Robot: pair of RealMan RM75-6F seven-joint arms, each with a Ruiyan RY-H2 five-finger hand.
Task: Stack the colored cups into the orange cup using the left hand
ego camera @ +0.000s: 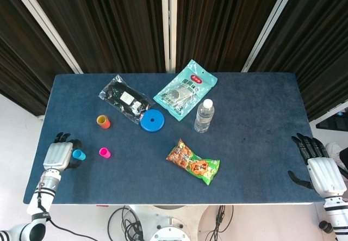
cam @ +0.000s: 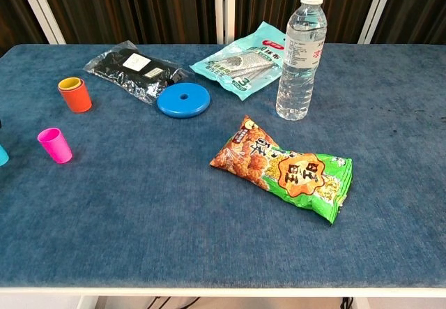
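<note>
The left hand (ego camera: 58,155) sits at the tabletop's (ego camera: 255,110) left edge, its fingers curled around the blue cup (ego camera: 79,154), though a firm grip cannot be told; the pink cup (ego camera: 104,153) stands just beside, the orange cup (ego camera: 103,122) further back; the right hand (ego camera: 318,167) rests at the right edge, fingers apart, holding nothing

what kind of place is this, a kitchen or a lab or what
Probably a robot test lab: a blue table against dark curtains, set with cups, snacks and a water bottle, and cables beneath.
</note>
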